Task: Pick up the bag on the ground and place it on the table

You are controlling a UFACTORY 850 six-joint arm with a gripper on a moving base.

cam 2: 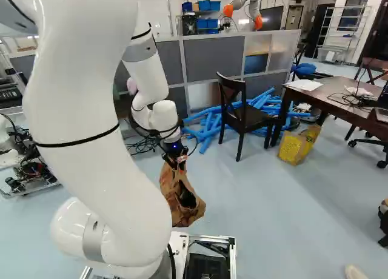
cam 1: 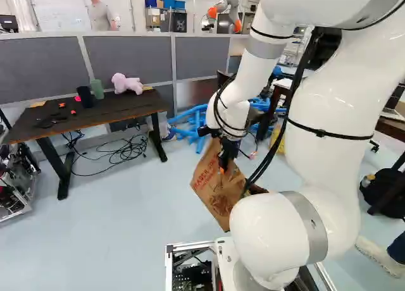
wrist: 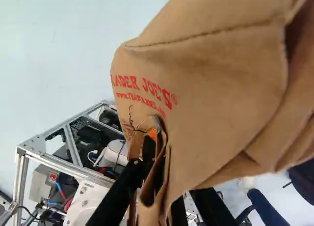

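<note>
My gripper point(cam 1: 223, 167) is shut on the brown paper bag point(cam 1: 215, 196) in the left base view. The bag hangs tilted from it, in front of the arm's base. In the right base view the bag point(cam 2: 182, 200) shows its dark opening below the gripper point(cam 2: 177, 161). The wrist view has the bag point(wrist: 211, 98) spreading ahead of the gripper point(wrist: 156, 140), its paper folded between the fingers; one finger is partly hidden by it. A dark table point(cam 1: 76, 118) stands at the left of the left base view, with a pink plush toy and cups on it.
Another dark table point(cam 2: 336, 94), a chair point(cam 2: 242, 112) and a yellow bag point(cam 2: 298, 144) stand at the right base view's right. Blue tubes point(cam 2: 209, 124) lie by grey partitions. Cables lie under the first table. Another robot point(cam 2: 242, 6) is behind. A person's foot point(cam 1: 380, 256) is near the base.
</note>
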